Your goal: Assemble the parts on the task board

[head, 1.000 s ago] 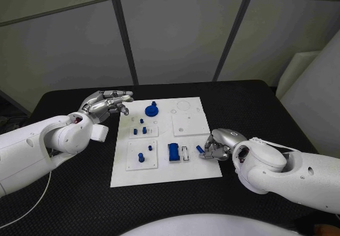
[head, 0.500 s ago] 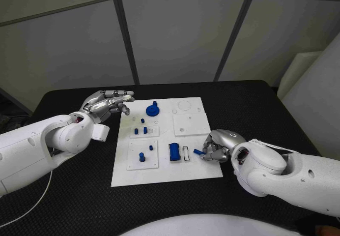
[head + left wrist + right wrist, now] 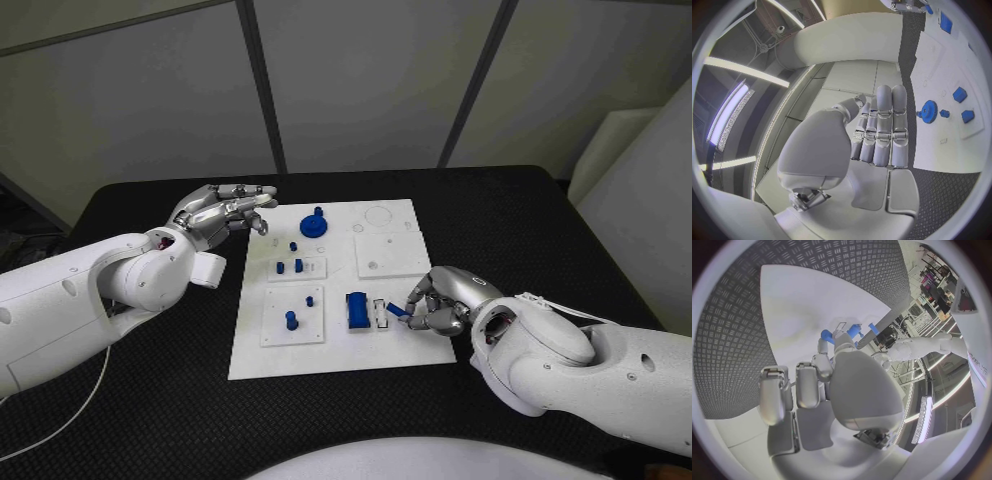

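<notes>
The white task board (image 3: 397,215) lies mid-table. On it stand a blue gear (image 3: 310,222), several small blue pegs (image 3: 290,266) and a blue block (image 3: 355,310) beside a narrow white slot (image 3: 379,313). My right hand (image 3: 437,303) pinches a small blue part (image 3: 394,310) just over the board's near right area, close to that slot; the right wrist view shows the part (image 3: 853,331) at my fingertips. My left hand (image 3: 221,212) hovers off the board's far left corner, fingers stretched and holding nothing. The left wrist view shows this hand (image 3: 876,140), with the gear (image 3: 929,109) beyond it.
The black table (image 3: 548,230) surrounds the board on all sides. One raised white square plate sits on the board's right half, with a round recess (image 3: 375,213) at the board's far edge. Grey wall panels stand behind the table.
My right hand has shifted a little leftward with the small blue part, bringing it nearer the slot beside the blue block. The left hand has barely moved.
</notes>
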`<state>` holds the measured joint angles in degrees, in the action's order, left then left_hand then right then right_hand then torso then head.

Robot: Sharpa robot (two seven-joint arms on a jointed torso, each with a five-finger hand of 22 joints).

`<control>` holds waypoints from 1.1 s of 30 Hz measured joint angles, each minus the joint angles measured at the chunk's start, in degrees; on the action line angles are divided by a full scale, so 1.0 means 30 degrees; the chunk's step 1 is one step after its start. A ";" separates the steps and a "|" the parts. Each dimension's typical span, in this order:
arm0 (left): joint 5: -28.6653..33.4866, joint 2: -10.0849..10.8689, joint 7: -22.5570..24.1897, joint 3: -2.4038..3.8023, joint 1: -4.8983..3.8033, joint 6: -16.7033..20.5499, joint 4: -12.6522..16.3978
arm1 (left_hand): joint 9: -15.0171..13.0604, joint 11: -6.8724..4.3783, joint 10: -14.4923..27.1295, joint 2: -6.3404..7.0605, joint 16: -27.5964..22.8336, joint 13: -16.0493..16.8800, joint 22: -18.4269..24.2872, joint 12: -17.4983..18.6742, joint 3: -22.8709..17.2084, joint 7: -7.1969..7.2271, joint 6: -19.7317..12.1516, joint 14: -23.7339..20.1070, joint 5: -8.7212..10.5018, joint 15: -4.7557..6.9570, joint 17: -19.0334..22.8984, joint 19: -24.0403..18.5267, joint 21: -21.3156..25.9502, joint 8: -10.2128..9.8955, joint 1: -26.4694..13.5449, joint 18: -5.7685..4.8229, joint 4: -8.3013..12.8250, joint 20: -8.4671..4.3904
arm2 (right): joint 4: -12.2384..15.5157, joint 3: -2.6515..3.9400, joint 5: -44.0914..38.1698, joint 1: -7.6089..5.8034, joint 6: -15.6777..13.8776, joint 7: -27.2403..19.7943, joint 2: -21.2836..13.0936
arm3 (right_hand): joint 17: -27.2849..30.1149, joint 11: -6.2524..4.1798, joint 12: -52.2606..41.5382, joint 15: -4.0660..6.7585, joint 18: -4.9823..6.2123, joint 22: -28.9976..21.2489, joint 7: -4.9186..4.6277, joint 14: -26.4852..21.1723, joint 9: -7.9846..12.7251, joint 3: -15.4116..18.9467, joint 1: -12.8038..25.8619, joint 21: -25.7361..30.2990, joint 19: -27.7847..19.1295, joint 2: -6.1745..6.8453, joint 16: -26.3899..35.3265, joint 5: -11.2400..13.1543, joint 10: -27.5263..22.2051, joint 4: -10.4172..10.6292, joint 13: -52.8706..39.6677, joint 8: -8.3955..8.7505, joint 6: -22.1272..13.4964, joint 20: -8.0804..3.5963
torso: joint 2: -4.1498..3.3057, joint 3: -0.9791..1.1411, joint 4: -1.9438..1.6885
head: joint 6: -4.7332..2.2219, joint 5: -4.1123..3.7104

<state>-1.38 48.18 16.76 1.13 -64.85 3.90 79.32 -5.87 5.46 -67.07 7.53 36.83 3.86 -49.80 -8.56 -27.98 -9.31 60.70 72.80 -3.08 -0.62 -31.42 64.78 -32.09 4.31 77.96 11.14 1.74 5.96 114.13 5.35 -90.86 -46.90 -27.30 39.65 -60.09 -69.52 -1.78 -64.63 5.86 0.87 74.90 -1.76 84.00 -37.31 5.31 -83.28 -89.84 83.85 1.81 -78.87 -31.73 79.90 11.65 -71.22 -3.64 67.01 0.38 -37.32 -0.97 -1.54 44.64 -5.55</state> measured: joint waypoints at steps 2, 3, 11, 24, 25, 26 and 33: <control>0.0000 0.0006 -0.0001 0.0000 0.0000 -0.0005 0.0005 | 0.0000 0.0000 0.0000 0.0000 0.0000 0.0000 -0.0001 0.0000 0.0000 0.0000 0.0000 0.0000 0.0000 0.0000 0.0000 0.0000 0.0000 0.0000 0.0000 0.0000 -0.0001 0.0000 | 0.0001 0.0000 0.0282 0.0000 -0.0194 -0.0006 0.0058 | -0.0003 0.0008 -0.0058 0.0000 0.0000 0.0000 0.0001 0.0000 0.0008 0.0085 0.0052 0.0000 0.0000 -0.0052 0.0000 -0.0001 0.0009 0.0180 -0.0022 0.0001 0.0001 0.0000 | 0.0000 -0.0002 0.0000 | 0.0000 0.0004; 0.0000 0.0009 -0.0001 0.0000 0.0000 -0.0008 0.0008 | 0.0000 0.0000 0.0000 0.0000 0.0000 0.0000 -0.0001 0.0000 0.0000 0.0000 0.0000 0.0000 0.0000 0.0000 0.0000 0.0000 0.0000 0.0000 0.0000 0.0000 0.0000 0.0000 | 0.0000 0.0000 0.0425 -0.0001 -0.0272 -0.0008 0.0094 | -0.0030 0.0066 -0.0060 0.0011 -0.0001 0.0000 0.0002 -0.0011 0.0027 0.0089 0.0142 0.0000 0.0000 -0.0142 0.0000 -0.0001 0.0066 0.0292 -0.0034 0.0002 0.0002 0.0000 | 0.0000 -0.0002 0.0000 | 0.0013 0.0009; 0.0000 0.0044 -0.0016 0.0000 0.0001 -0.0043 0.0035 | 0.0000 0.0000 0.0000 0.0000 0.0000 -0.0001 -0.0002 0.0000 0.0000 0.0000 0.0000 0.0000 0.0000 0.0000 -0.0001 0.0000 0.0000 0.0000 0.0000 0.0000 0.0000 0.0000 | -0.0332 0.0000 0.1439 0.0000 -0.0500 -0.0021 0.0573 | -0.0603 0.0102 -0.0657 0.0208 0.0000 0.0000 0.0245 0.0081 0.0118 0.0554 0.1737 0.0000 0.0070 -0.0375 -0.0431 -0.1187 0.0316 0.1610 -0.0418 -0.0012 0.0576 -0.0070 | 0.0000 -0.0002 0.0004 | 0.0016 0.0062; -0.0046 0.0092 -0.0122 0.0000 0.0001 -0.0251 0.0116 | 0.0019 0.0069 0.0069 0.0000 0.0000 -0.0002 0.0015 0.0000 0.0000 0.0000 0.0000 0.0000 0.0000 0.0000 -0.0003 0.0070 0.0000 0.0000 0.0000 -0.0002 0.0000 0.0071 | -0.1120 -0.0001 0.2458 -0.0005 0.0399 0.0104 0.1542 | -0.1215 -0.0090 -0.1284 0.0246 0.0001 0.0000 0.0487 0.0044 -0.0008 0.0700 0.2892 0.0000 0.0070 -0.0164 -0.0722 -0.1272 0.0569 0.1672 -0.0974 -0.0278 0.1093 -0.0069 | -0.0009 -0.0005 0.0022 | -0.0009 0.0181; -0.0053 0.0092 -0.0138 0.0000 0.0001 -0.0272 0.0118 | 0.0019 0.0069 0.0069 0.0000 0.0000 -0.0002 0.0015 0.0000 0.0000 0.0000 0.0000 0.0000 0.0000 0.0000 -0.0003 0.0070 0.0000 0.0000 0.0000 -0.0002 -0.0001 0.0070 | -0.1157 0.0000 0.2510 -0.0006 0.0429 0.0106 0.1607 | -0.1216 -0.0090 -0.1302 0.0245 -0.0001 0.0000 0.0487 0.0044 -0.0009 0.0699 0.2892 0.0000 0.0069 -0.0165 -0.0722 -0.1272 0.0570 0.1672 -0.0980 -0.0278 0.1093 -0.0069 | -0.0009 -0.0005 0.0022 | -0.0009 0.0194; -0.0063 0.0092 -0.0154 0.0000 0.0001 -0.0298 0.0123 | 0.0019 0.0069 0.0069 0.0000 0.0000 -0.0002 0.0015 0.0000 0.0005 0.0000 0.0001 0.0000 0.0000 0.0000 -0.0003 0.0070 0.0000 0.0000 0.0000 -0.0001 0.0005 0.0071 | -0.1194 0.0000 0.2563 -0.0006 0.0450 0.0107 0.1662 | -0.1216 -0.0091 -0.1315 0.0245 0.0000 -0.0001 0.0486 0.0044 -0.0008 0.0700 0.2892 0.0000 0.0070 -0.0164 -0.0722 -0.1271 0.0569 0.1672 -0.0979 -0.0277 0.1093 -0.0069 | -0.0009 -0.0005 0.0022 | -0.0009 0.0200; -0.0165 0.0097 -0.0292 0.0000 0.0001 -0.0475 0.0162 | 0.0018 0.0069 0.0068 0.0000 0.0000 -0.0003 0.0014 0.0000 0.0053 0.0000 -0.0001 0.0000 0.0000 -0.0001 -0.0003 0.0070 0.0000 -0.0076 0.0000 -0.0001 0.0053 0.0070 | -0.1377 0.0008 0.2849 -0.0013 0.0461 0.0109 0.1886 | -0.1214 -0.0093 -0.1319 0.0243 0.0001 0.0000 0.0486 0.0044 -0.0011 0.0699 0.2892 0.0000 0.0070 -0.0164 -0.0722 -0.1272 0.0571 0.1672 -0.0930 -0.0276 0.1092 -0.0068 | -0.0015 0.0000 0.0022 | 0.0015 0.0271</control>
<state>-1.87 48.47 15.89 1.13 -64.84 2.48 79.81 -5.81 5.67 -66.86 7.53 36.83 3.85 -49.76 -8.57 -27.82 -9.32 60.70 72.80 -3.08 -0.63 -31.43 64.99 -32.09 4.08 77.96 11.14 1.90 6.17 110.00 5.38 -82.31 -46.94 -25.92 39.98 -54.43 -73.16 -2.06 -68.58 6.59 0.87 74.90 -0.30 84.13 -37.34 7.41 -74.60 -89.84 84.06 1.32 -81.04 -35.55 81.61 16.67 -74.01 -4.46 70.29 0.18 -37.36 -0.97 -1.47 44.69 -4.74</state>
